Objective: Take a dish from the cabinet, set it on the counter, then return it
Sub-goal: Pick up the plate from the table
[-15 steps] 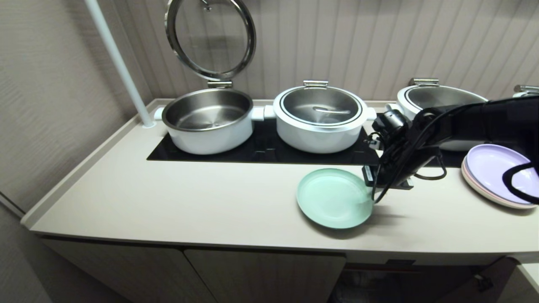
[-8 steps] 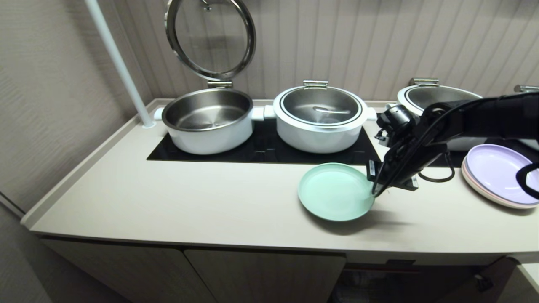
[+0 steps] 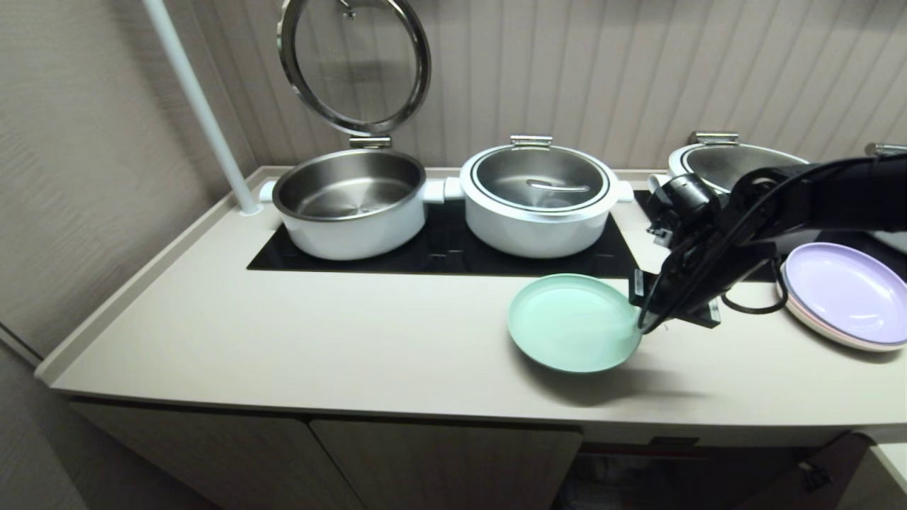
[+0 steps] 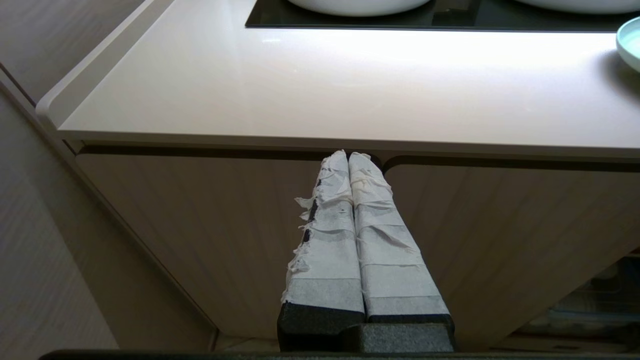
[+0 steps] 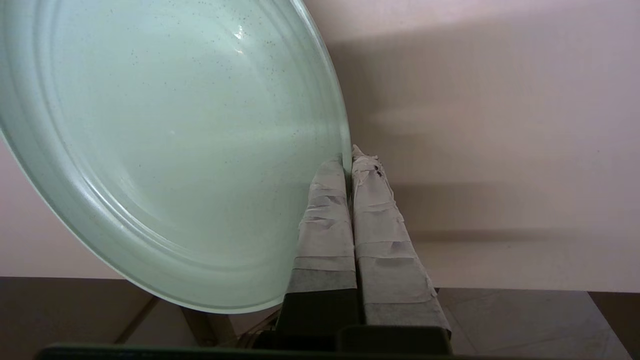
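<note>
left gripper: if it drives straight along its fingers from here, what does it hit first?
Most likely the cabinet front: the shut left gripper points at the upper end of the seam between the two doors, just under the counter edge. Nothing shows in between, though depth is hard to judge.

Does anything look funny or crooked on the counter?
Yes: the green plate isn't lying flat. The right end effector pinches its rim, so it hangs tilted above the counter, with a shadow under it. Also, one pot's lid stands wide open, while the next pot is covered.
</note>
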